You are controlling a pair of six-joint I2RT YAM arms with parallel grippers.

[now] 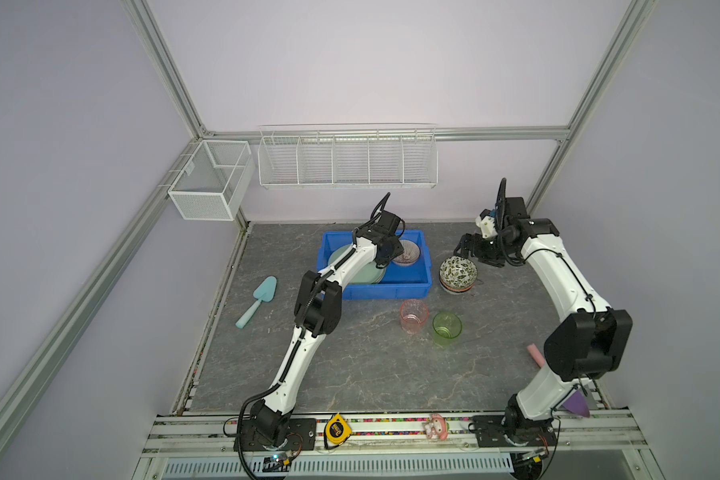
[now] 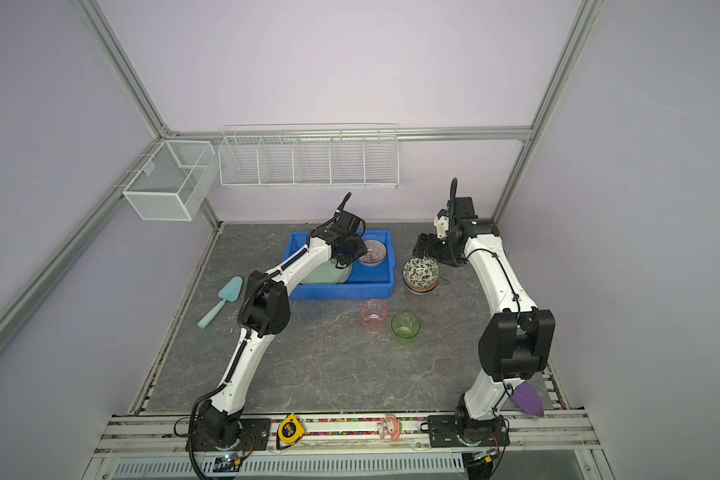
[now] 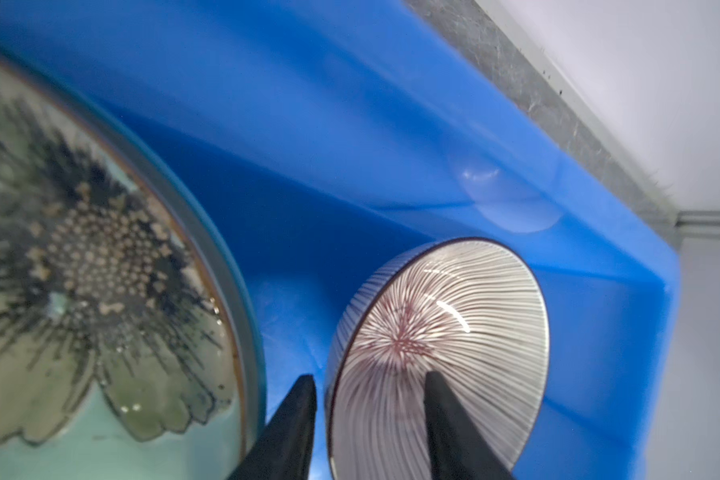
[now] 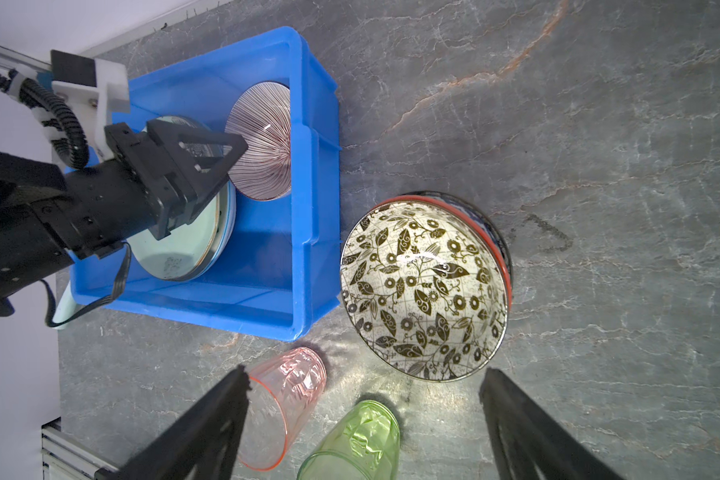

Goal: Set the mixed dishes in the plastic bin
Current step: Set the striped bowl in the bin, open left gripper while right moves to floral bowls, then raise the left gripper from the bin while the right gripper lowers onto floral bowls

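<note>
Left arm, over the blue bin (image 1: 391, 287):
- Left gripper (image 3: 368, 378) is low in the bin's far right corner. Jaws are apart and straddle the wall of the striped bowl (image 3: 454, 316), one finger inside the bowl and one just outside its rim. Neither pad visibly presses the wall, so I judge nothing is clamped.
- The bowl is inside the bin, just right of the pale green flower plate (image 3: 80, 270), which tops a plate stack in the bin's left part. I cannot tell whether the bowl sits flat or leans on the bin wall.

Risks:
- The inner finger can hook the rim if the arm draws off sideways rather than straight up. That would tip the bowl or drag it into the plate's edge.
- A low retreat could also clip the bin's far wall.
- Ceramic on ceramic, so a knock could chip either piece.

Right arm:
- Right gripper (image 4: 364, 382) has its jaws wide apart and empty. It hangs above the table on the far side of the leaf-patterned bowl (image 1: 458, 271).
- That bowl lies outside the bin, just beside its right wall, nested on other bowls. A rim grab may lift only the top one, or drag the stack into the bin.

Also outside the bin, on its near side: pink cup (image 1: 413, 316) and green cup (image 1: 447, 328), just beside each other. A wide jaw going for one may knock the other.
</note>
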